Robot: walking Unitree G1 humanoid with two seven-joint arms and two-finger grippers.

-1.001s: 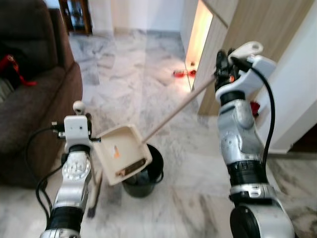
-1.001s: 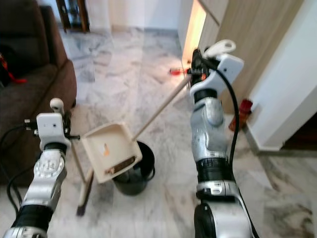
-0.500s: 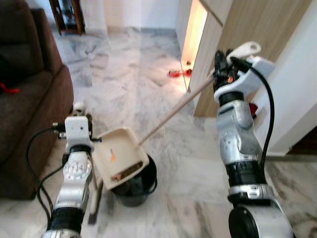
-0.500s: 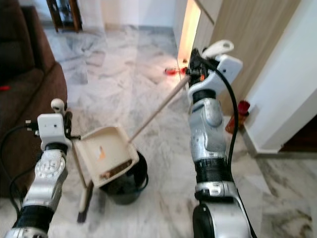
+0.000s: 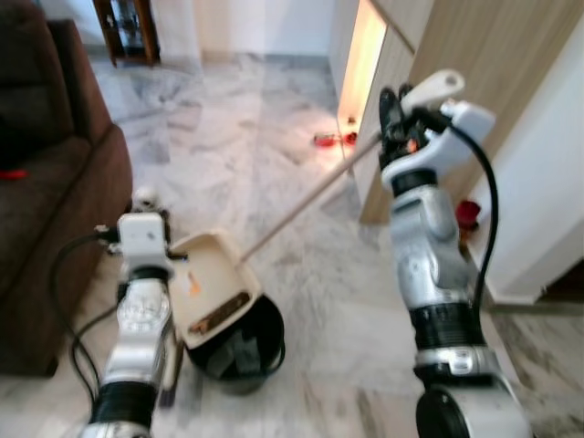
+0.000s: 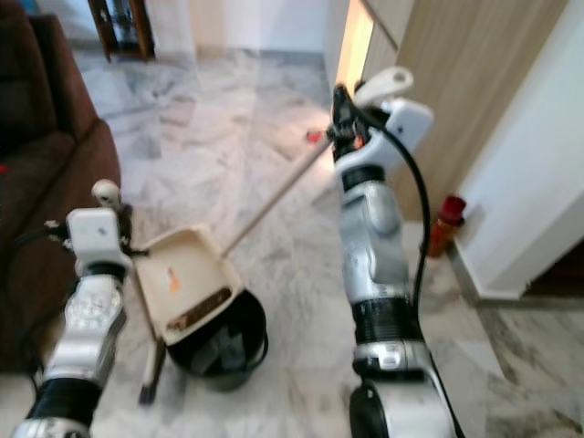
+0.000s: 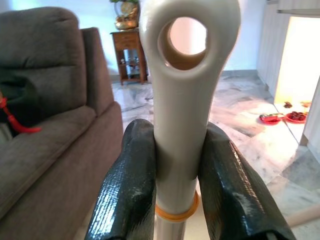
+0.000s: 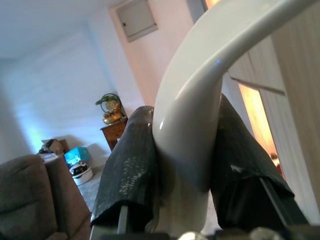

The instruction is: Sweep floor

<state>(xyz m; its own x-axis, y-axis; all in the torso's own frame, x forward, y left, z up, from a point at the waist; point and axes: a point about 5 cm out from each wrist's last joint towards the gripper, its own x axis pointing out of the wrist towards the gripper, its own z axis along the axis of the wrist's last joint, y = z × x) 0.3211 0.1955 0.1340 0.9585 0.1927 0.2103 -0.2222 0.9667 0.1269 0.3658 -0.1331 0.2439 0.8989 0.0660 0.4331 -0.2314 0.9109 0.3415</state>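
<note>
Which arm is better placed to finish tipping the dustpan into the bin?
Right, likely: the right gripper holds the dustpan by its long handle, already tilted over the black bin. The left gripper holds the broom.

- Floor (image 5: pixel 228 109): polished marble, grey-veined, glossy.
- Sofa (image 7: pixel 45 145): brown cloth, matt, softly napped.
- Dustpan (image 5: pixel 208 283): cream plastic, smooth, dull sheen; long pole (image 5: pixel 306 203) pale, wood-like.
- Bin (image 5: pixel 239 351): black plastic, slightly shiny.
- Broom handle (image 7: pixel 182 95): cream plastic, smooth and glossy, with an orange ring.
- Left gripper (image 7: pixel 175 200) fingers (image 7: pixel 127 190): black, rubbery, faintly textured, clamped on the broom handle.
- Right gripper (image 8: pixel 182 170): same black pads around glossy white plastic.
- Arms (image 5: pixel 424 265): silvery metal, satin.
- Cabinet (image 5: pixel 447 46): light wood grain, matt.
</note>
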